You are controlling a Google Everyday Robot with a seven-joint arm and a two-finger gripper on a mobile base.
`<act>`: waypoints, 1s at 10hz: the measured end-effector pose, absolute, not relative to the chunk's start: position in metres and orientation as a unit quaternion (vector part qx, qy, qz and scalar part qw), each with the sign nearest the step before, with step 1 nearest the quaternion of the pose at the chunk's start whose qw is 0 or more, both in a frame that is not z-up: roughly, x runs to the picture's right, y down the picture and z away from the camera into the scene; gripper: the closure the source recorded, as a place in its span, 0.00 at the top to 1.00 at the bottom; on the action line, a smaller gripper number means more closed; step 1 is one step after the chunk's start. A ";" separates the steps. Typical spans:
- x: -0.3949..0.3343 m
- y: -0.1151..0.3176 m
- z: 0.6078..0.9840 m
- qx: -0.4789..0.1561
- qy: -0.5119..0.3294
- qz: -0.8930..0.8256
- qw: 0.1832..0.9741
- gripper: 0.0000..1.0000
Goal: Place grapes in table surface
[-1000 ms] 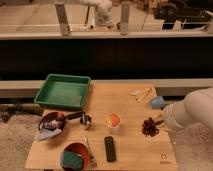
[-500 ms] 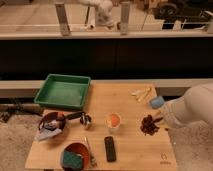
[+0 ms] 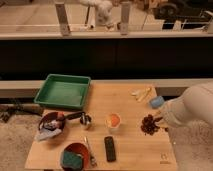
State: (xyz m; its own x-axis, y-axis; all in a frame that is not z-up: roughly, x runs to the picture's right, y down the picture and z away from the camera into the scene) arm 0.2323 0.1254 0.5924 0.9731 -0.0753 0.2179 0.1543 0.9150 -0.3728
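The gripper (image 3: 158, 121) is to the right of the orange cup (image 3: 113, 120), its fingers drawn together on the grapes (image 3: 148, 124). The bunch hangs at the fingertips' left side, between them and the cup, over the table surface (image 3: 135, 150); whether it touches the wood cannot be told.

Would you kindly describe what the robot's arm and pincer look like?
The arm is a thick, rounded, off-white shell with no visible cables or markings. Its small dark pincer sits at the arm's tip, beside the bunch of dark reddish-purple grapes.
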 end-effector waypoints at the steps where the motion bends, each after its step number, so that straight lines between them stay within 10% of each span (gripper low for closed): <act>1: 0.233 0.129 0.600 -0.204 -0.106 -0.057 0.971 0.00; 10: 0.227 0.229 0.709 -0.283 -0.171 -0.031 0.943 0.00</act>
State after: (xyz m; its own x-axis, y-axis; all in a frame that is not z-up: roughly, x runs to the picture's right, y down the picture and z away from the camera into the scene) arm 0.2271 0.2293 0.7093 0.9399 0.0382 0.3394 0.1546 0.8384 -0.5226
